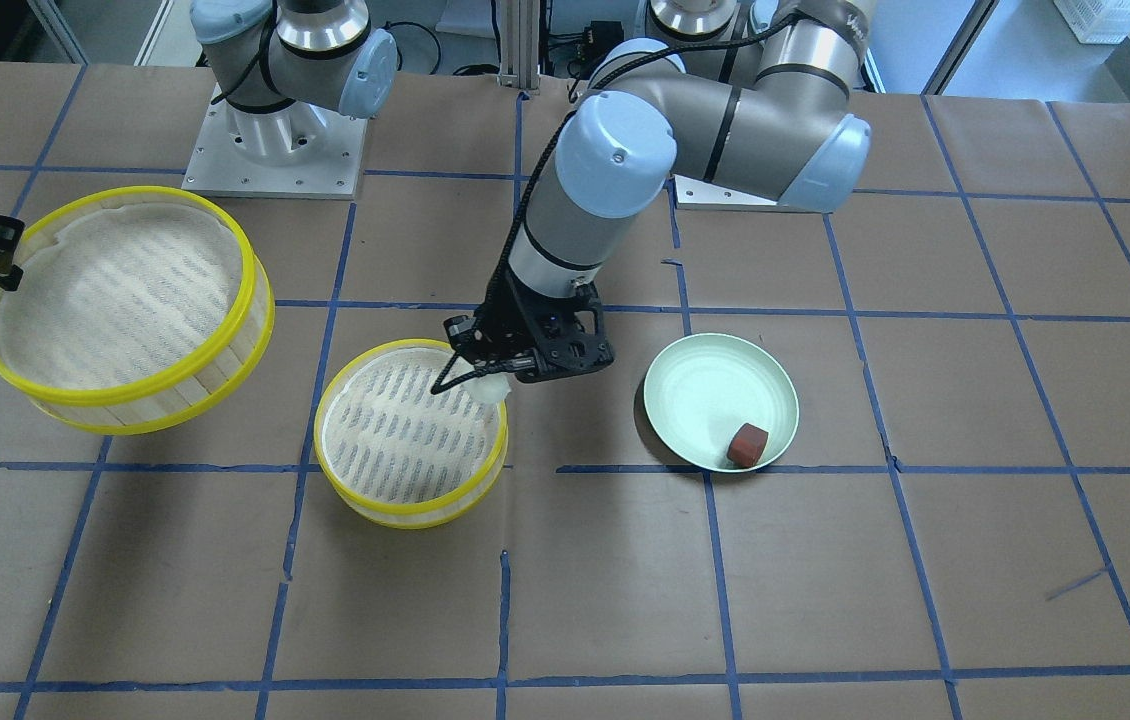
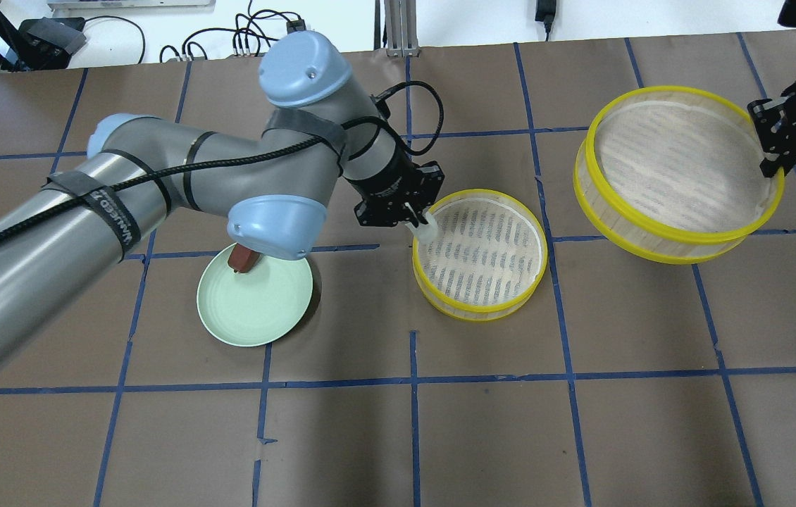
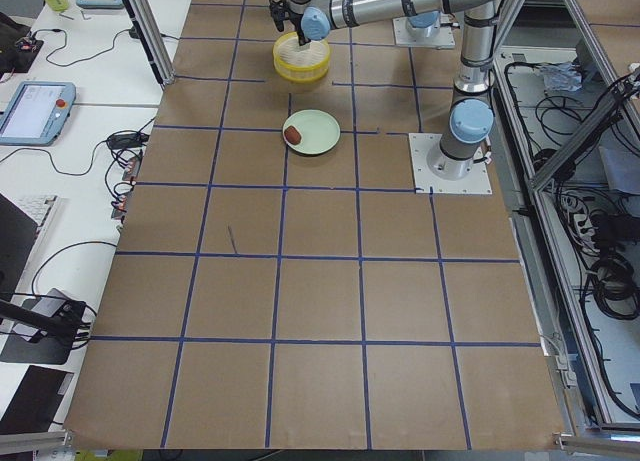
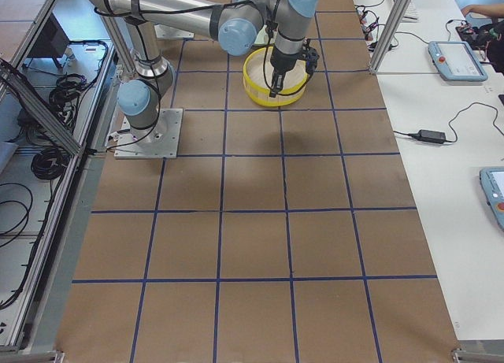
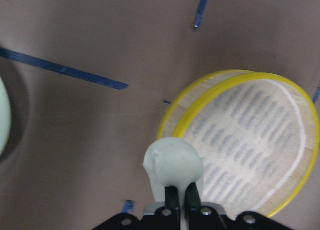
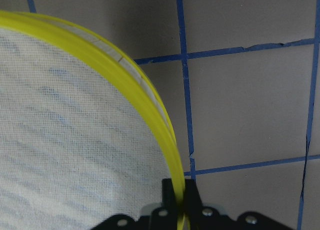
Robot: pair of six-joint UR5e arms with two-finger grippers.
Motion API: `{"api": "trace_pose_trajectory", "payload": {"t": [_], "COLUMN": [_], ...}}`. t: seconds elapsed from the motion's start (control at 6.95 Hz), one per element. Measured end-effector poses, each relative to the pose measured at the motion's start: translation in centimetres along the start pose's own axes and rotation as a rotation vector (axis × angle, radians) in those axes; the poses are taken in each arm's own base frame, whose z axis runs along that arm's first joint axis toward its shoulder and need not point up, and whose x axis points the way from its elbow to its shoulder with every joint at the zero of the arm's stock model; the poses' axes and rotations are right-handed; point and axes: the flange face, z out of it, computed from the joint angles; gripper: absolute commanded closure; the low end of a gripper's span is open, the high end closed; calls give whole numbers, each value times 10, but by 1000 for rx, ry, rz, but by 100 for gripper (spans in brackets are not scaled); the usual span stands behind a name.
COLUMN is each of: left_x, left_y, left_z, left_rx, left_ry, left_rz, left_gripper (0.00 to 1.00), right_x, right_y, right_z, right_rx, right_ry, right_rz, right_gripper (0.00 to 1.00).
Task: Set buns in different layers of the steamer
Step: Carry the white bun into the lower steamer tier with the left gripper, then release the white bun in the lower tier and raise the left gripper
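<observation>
My left gripper is shut on the white bun and holds it just above the near rim of the lower steamer layer, which stands on the table with a bare white liner. The wrist view shows the white bun pinched at the fingertips, over that layer's yellow rim. My right gripper is shut on the rim of the other layer, held tilted above the table at the right. The reddish-brown bun lies on the pale green plate, partly under my left arm.
The plate sits beside the lower layer on the left arm's side, with the reddish-brown bun near its edge. Brown paper with blue tape lines covers the table. Both arm bases stand at the robot's side.
</observation>
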Motion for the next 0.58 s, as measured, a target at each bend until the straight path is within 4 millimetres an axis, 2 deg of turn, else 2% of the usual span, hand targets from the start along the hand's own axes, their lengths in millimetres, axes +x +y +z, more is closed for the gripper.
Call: {"api": "trace_pose_trajectory", "payload": {"t": [0.14, 0.29, 0.43, 0.58], "left_x": [18, 27, 30, 32], "left_y": [16, 27, 31, 33], "left_z": [29, 51, 61, 63], "left_rx": [-2, -8, -10, -7], "left_ry": [21, 22, 20, 22], "left_rz": [-23, -36, -30, -11], "left_gripper": [6, 0, 0, 0], "right_x": [-1, -1, -1, -1], "right_y": [1, 1, 1, 2], "right_z": [0, 1, 1, 1], "right_rx": [-2, -4, -5, -5], "right_ry": [0, 0, 0, 0], "right_rz": [-1, -1, -1, -1], "right_gripper": [99, 99, 99, 99]}}
